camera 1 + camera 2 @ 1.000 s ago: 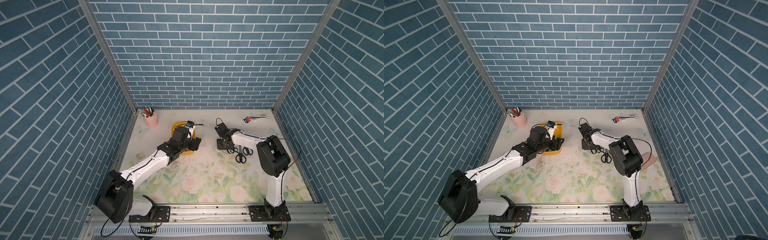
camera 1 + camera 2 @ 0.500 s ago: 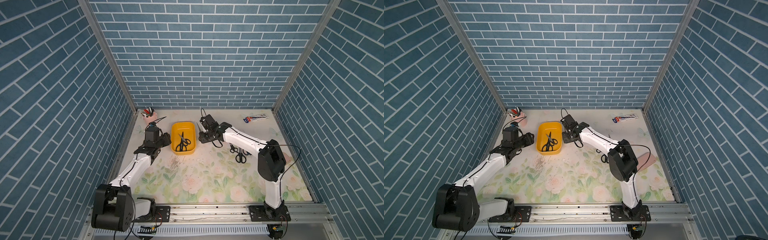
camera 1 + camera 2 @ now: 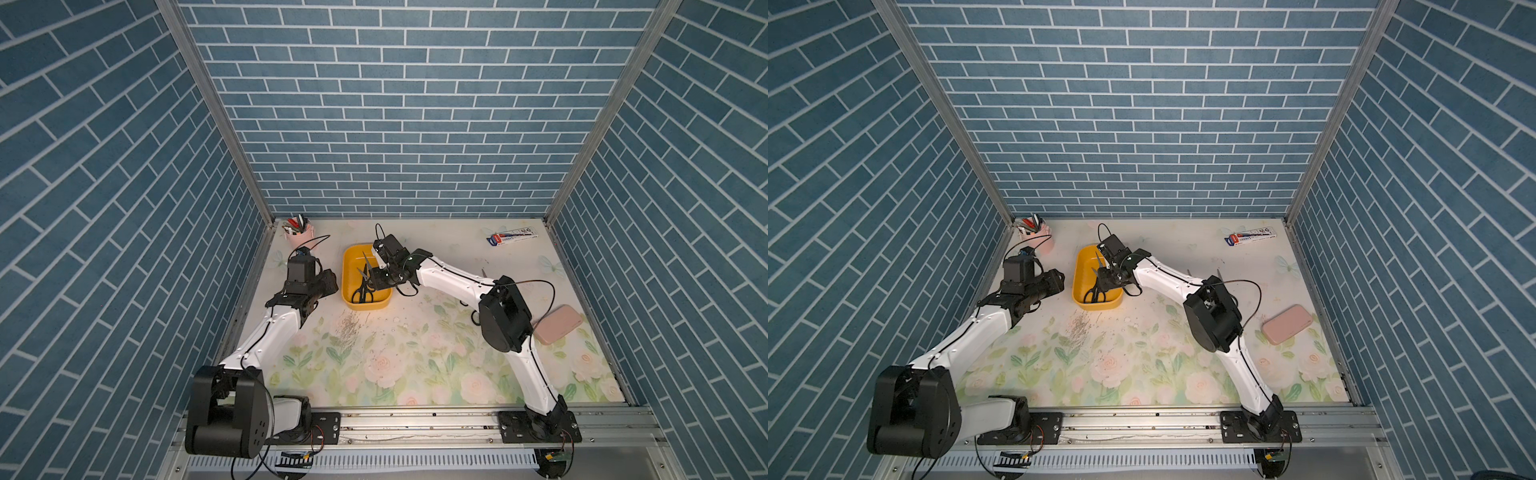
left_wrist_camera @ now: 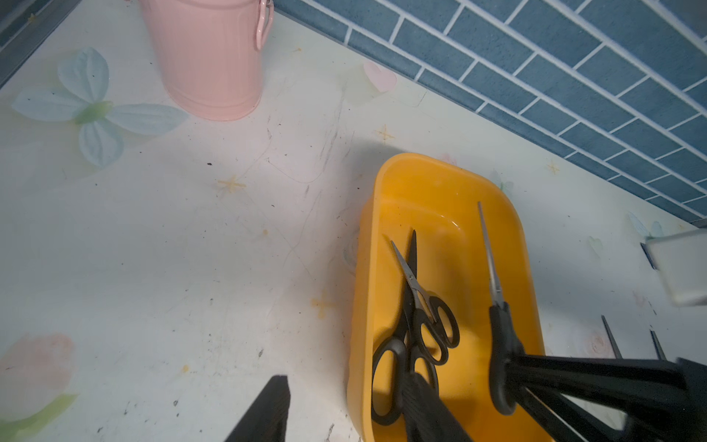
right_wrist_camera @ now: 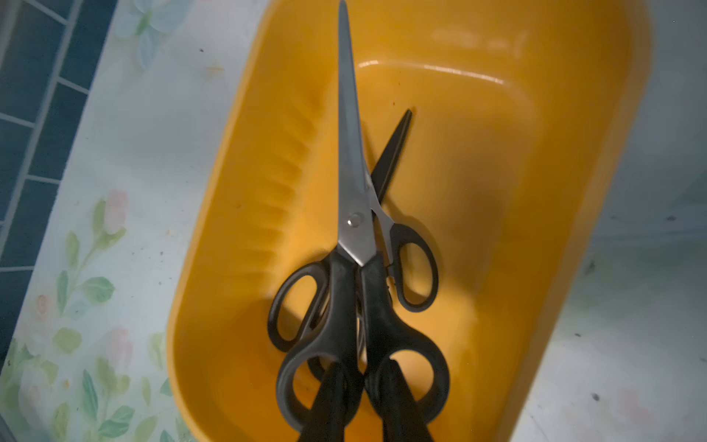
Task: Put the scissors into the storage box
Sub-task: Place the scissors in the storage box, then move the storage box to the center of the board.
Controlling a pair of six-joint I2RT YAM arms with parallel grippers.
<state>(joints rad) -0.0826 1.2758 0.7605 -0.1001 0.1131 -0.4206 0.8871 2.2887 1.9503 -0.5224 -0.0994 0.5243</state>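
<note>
- Large scissors (image 5: 354, 183): clamped at the black handle loops between the right jaws, blades shut, poised over the storage box (image 5: 574, 114), tips toward its far end.
- Inside the box: two smaller scissors (image 4: 411, 329), lying crossed on the floor, handles toward the near end.
- Storage box, seen in both top views (image 3: 353, 255) (image 3: 1081, 270): on the desk (image 3: 415, 353), toward the back left corner.
- Left jaws: part open, gripping nothing, raised and just beside the box's left side.
- Pink pen cup (image 3: 298, 237): in the back left corner of the desk.
- Printed carton (image 3: 513, 237): near the back right corner.
- Pink case (image 3: 557, 330): by the right edge.
</note>
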